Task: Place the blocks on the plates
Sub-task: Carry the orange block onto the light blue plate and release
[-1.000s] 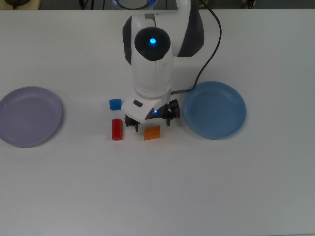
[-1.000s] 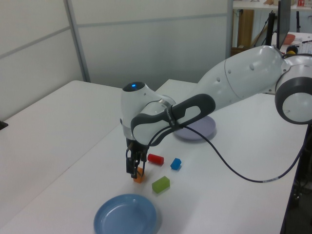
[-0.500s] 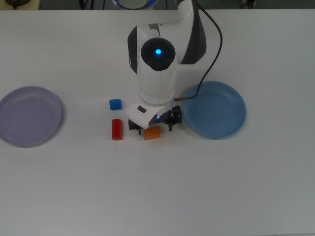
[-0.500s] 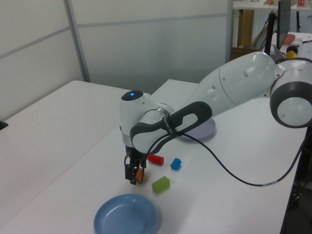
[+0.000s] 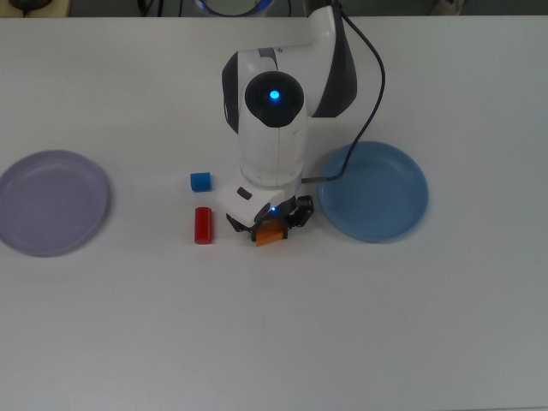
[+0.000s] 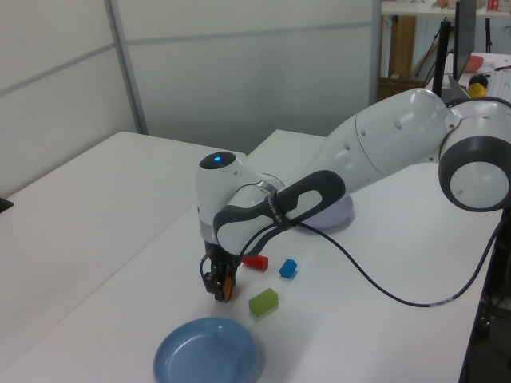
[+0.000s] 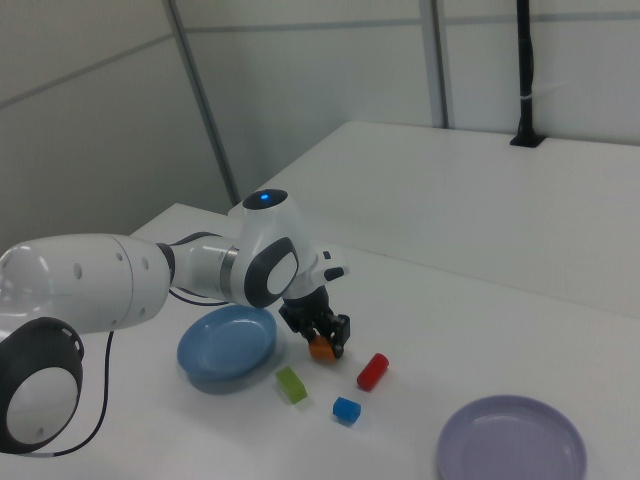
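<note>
My gripper (image 5: 266, 224) is lowered over the orange block (image 5: 269, 234), closed on it, with a finger against each side of it; the block rests on the table. The same gripper (image 6: 219, 288) and orange block (image 6: 227, 288) show in the left view, and gripper (image 7: 322, 336) over orange block (image 7: 321, 349) in the right view. The red block (image 5: 203, 224) and blue cube (image 5: 200, 181) lie on the top view's left of the gripper. The green bar (image 6: 263, 301) lies on the table, hidden under the arm in the top view. The lavender plate (image 5: 51, 201) and the blue plate (image 5: 373, 190) hold nothing.
The arm's white body (image 5: 272, 120) reaches in from the top view's upper edge, with a black cable (image 5: 368, 94) looping beside the blue plate. The white table (image 5: 274, 334) spreads wide below the blocks.
The gripper has moved toward the top view's lower edge and come down, so its fingers now straddle the orange block. The blocks and plates have not moved.
</note>
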Controlling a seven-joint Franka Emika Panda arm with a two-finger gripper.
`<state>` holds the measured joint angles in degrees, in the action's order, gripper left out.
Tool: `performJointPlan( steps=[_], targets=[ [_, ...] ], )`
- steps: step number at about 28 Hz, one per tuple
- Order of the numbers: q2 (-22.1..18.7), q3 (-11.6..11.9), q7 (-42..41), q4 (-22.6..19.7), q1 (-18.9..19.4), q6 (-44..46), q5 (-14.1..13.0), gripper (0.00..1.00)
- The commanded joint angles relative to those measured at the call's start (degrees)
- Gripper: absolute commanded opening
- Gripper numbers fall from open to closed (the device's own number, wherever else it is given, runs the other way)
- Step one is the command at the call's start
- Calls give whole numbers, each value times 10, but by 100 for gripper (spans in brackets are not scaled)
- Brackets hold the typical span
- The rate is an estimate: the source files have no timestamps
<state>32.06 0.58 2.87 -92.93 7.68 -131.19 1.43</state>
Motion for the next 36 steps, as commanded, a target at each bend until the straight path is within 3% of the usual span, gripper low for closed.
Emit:
performJointPlan(
  steps=[1, 8, 12, 13, 17, 21, 23, 26, 32, 33, 35, 36],
  targets=[
    [-21, 6, 14, -1, 1, 0, 9, 27],
    [-75, -4, 7, -6, 11, 96, 7, 27],
    [-90, -28, 3, -6, 28, 155, 7, 27],
    [-89, -37, 3, -7, 42, 161, 11, 27],
    [-80, -37, 10, -6, 79, 157, 20, 27],
    [-61, -37, 42, -2, 116, 141, 53, 27],
    [-51, -38, 86, -1, 122, 116, 84, 27],
    [-34, -38, 122, -1, 130, 82, 103, 27],
    [-12, -37, 168, -2, 139, 13, 109, 31],
    [-12, -37, 167, -2, 139, 12, 109, 35],
    [-13, -37, 169, -2, 138, 13, 109, 100],
    [-15, -37, 169, -2, 139, 15, 109, 100]
  ],
)
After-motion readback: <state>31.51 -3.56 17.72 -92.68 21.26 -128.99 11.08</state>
